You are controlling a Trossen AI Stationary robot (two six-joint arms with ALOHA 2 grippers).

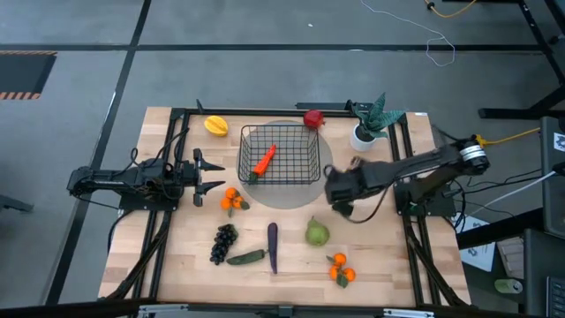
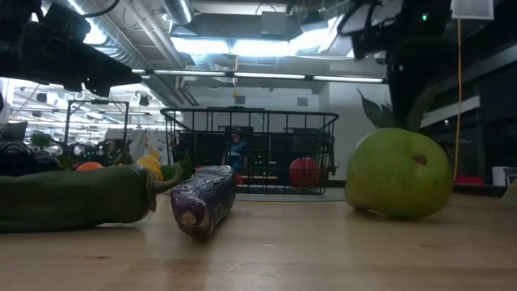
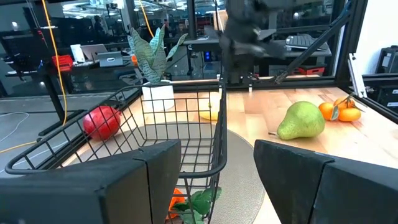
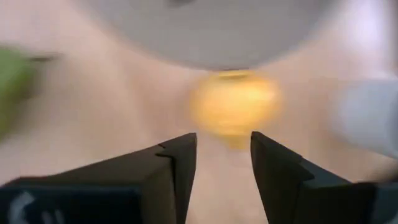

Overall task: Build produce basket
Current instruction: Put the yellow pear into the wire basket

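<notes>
Right pincer [image 1: 340, 196] open, hovering just right of the basket [image 1: 281, 157] over a yellow fruit [image 4: 233, 104], likely lining up a grasp; left pincer [image 1: 210, 174] open, waiting beside the basket, only the carrot [image 1: 264, 161] inside.

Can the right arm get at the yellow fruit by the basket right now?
Probably yes. The right end effector is open, with the yellow fruit lying on bare table just ahead of the gap; nothing sits between them. The basket is off to the side.
</notes>
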